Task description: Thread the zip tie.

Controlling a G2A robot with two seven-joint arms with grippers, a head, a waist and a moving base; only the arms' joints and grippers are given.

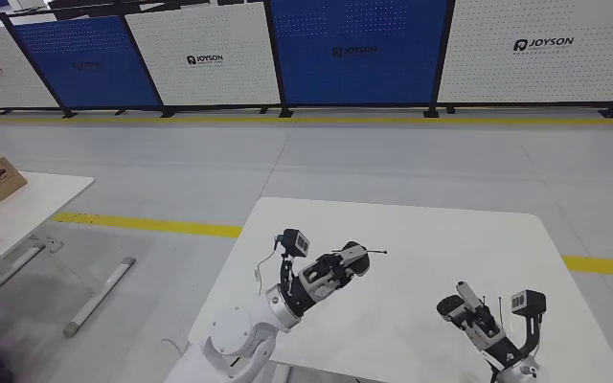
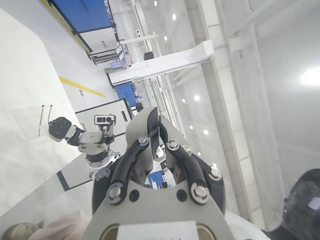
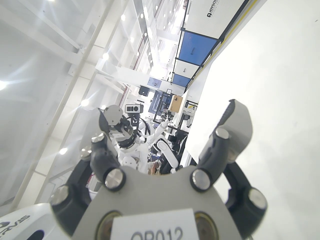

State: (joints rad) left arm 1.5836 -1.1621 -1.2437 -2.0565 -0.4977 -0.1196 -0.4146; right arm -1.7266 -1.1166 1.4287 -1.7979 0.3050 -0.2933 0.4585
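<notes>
My left gripper is held above the middle of the white table, shut on a thin black zip tie whose end pokes out to the right. In the left wrist view the fingers press together on that black strip. My right gripper sits low at the table's near right, open; its fingers are spread wide with nothing between them. Thin black zip tie strips show just beside the right gripper, seen from above as a fine line.
The table's far half and right side are bare white surface. A second white table with a cardboard box stands off to the left across the floor. Blue and white partition panels line the back.
</notes>
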